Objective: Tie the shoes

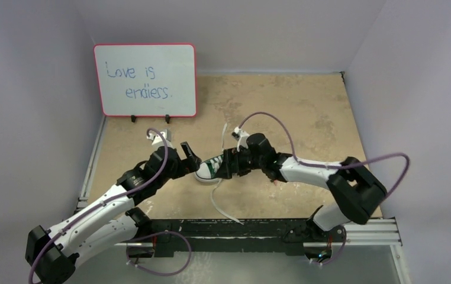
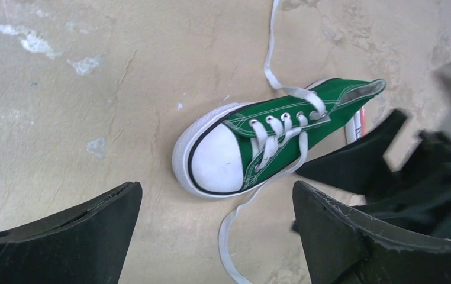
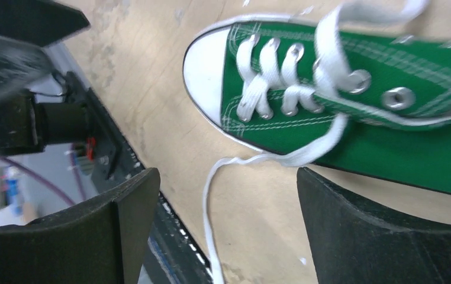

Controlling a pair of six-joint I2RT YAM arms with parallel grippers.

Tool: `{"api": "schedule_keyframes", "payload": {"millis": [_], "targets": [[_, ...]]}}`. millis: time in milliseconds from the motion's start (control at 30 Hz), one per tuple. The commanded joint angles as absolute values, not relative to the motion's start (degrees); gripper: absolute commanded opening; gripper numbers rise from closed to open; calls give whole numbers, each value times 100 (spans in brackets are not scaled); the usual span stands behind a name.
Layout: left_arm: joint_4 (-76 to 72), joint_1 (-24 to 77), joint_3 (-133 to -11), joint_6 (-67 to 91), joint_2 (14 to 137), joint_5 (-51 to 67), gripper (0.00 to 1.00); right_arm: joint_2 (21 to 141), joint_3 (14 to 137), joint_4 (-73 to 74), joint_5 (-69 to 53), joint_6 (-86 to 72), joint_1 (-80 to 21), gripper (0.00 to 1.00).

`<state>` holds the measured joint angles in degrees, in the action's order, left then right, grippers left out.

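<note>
The green sneaker point(image 1: 210, 169) lies at the table's middle, between my two grippers, its white toe cap toward the left arm. Its laces are untied: one end point(image 1: 224, 135) trails away from me and the other point(image 1: 221, 208) runs toward the near edge. My left gripper point(image 1: 191, 156) is open and empty by the toe; in the left wrist view point(image 2: 216, 198) the shoe point(image 2: 270, 145) lies just beyond the fingertips. My right gripper point(image 1: 227, 165) is open and empty over the shoe's heel side; in the right wrist view point(image 3: 226, 192) the near lace point(image 3: 210, 201) runs between its fingers, untouched, below the shoe point(image 3: 353, 106).
A whiteboard point(image 1: 145, 80) reading "Love is endless." stands at the back left. A thin red pen and a white one lie to the right of the shoe's heel. The black rail of the near table edge point(image 1: 258, 228) is close to the lace end.
</note>
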<state>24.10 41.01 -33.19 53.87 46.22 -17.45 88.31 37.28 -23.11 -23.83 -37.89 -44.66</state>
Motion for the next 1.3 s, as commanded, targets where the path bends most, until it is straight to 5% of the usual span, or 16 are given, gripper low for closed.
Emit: {"api": "schedule_keyframes", "payload": {"millis": [0,233,433,800,1000,1267], "targets": [[2448,4074,-3109,5743,4601,-1621,99,7913,4672,294,-1064,-2015,-4350,89],[392,4074,-2102,6739,4944,-226,99,7807,5408,1137,-2054,-988,-2424,94],[-1061,4077,-1773,7038,5902,430,98,9007,6055,919,-2529,-1078,-2215,91],[-1584,3492,-2547,6445,7355,252,96,9431,5550,167,-3259,-1664,-2829,68],[-1191,2675,-3204,5767,7803,467,96,8875,4505,-979,-3058,-2965,-4175,69],[-496,2128,-3940,5086,8141,366,95,8031,3833,-736,-2901,-3157,-4289,80]]}}
